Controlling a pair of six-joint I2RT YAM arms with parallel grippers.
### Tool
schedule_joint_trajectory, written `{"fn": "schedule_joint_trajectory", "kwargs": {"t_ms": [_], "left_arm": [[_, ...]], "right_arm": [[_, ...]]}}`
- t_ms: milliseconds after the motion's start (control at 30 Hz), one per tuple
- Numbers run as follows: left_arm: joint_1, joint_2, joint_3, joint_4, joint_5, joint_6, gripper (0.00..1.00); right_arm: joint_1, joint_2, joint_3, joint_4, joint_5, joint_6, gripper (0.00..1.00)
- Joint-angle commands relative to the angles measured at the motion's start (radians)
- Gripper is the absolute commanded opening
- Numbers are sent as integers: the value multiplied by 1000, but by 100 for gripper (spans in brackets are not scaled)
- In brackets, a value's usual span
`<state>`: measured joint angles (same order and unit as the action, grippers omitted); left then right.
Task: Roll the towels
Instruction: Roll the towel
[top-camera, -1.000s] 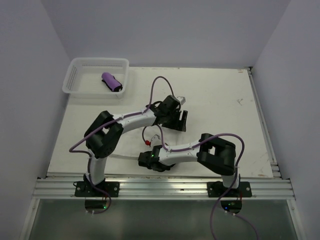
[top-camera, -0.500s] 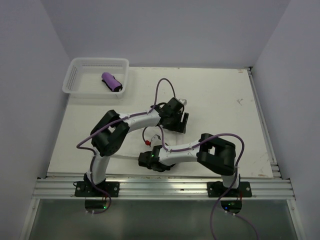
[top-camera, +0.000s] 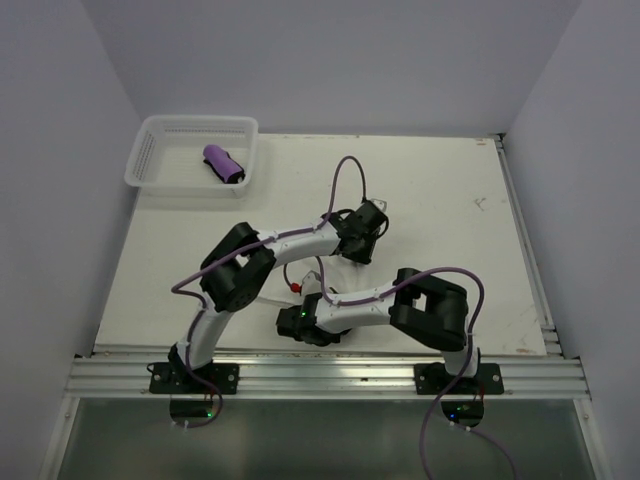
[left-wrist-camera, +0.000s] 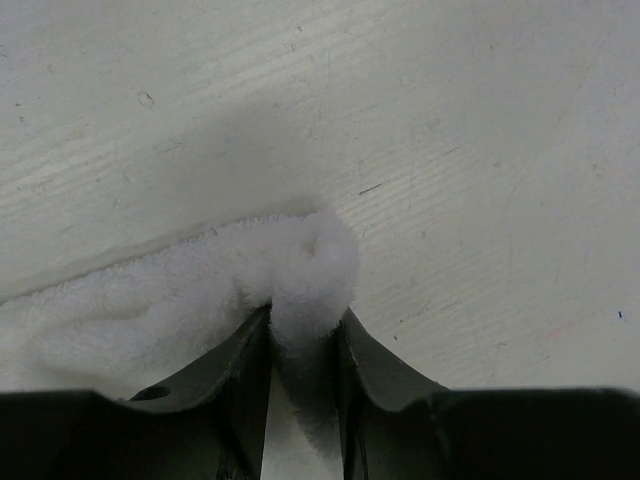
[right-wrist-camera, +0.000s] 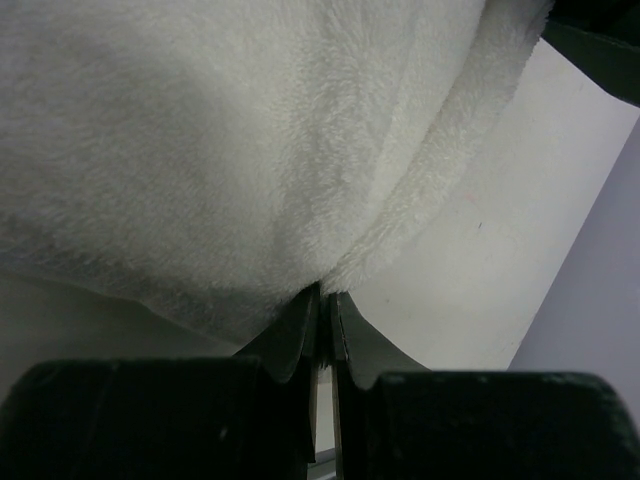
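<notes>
Left hand (left-wrist-camera: 303, 322) pinches a fluffy bump of the white towel (left-wrist-camera: 300, 262) between its two fingers, tight. From that bump the towel's edge runs off to the left, flat on the table (left-wrist-camera: 480, 150). Only part of this towel shows, so I cannot tell which way its long side goes.

The left arm (top-camera: 290, 240) stretches out low from its base, and its hand sits right of the basket (top-camera: 150, 150) and nearer to the bases. The right arm (top-camera: 430, 305) is bent back on itself. The right hand (right-wrist-camera: 321, 297) is nearer still, fingers squeezed together on the white towel's edge, which fills its view.

The purple towel (top-camera: 224, 165) lies rolled up inside the basket. Its long side slants from far left to near right.
</notes>
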<state>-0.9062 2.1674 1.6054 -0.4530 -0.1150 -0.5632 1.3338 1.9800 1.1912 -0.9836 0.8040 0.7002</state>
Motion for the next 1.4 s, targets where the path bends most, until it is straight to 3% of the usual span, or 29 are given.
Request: {"fn": "schedule_joint_trajectory", "kwargs": {"t_ms": [0,133,267,467,633,767,967,1200,1367], "left_arm": [[-7,131,-29,-96,-54,8,31],[-7,101,-27,-56,-16,16,15],[16,32,-73,100,144,2,1],[98,-23,-183,309,343,-72,0],[151,-46,-220,379,397,-79,0],[170,-58,-254,430,420,-90,0],[196,-60,-289,500,456,-104,0],[228,-93,-343,574,503,-127,0],[250,-106,-361,596,526,-127,0]], "right_arm": [[11,8,-7,16,-45,51,0],[11,-20,-36,5,-29,62,2],[13,-61,-80,-1,-6,84,10],[11,-205,-110,-13,-3,122,30],[13,-407,-130,28,-38,128,46],[-4,-609,-227,182,-100,120,52],[-185,-865,-421,371,-282,140,55],[-428,-957,-608,558,-512,277,41],[-496,-1073,-787,801,-585,401,43]]}}
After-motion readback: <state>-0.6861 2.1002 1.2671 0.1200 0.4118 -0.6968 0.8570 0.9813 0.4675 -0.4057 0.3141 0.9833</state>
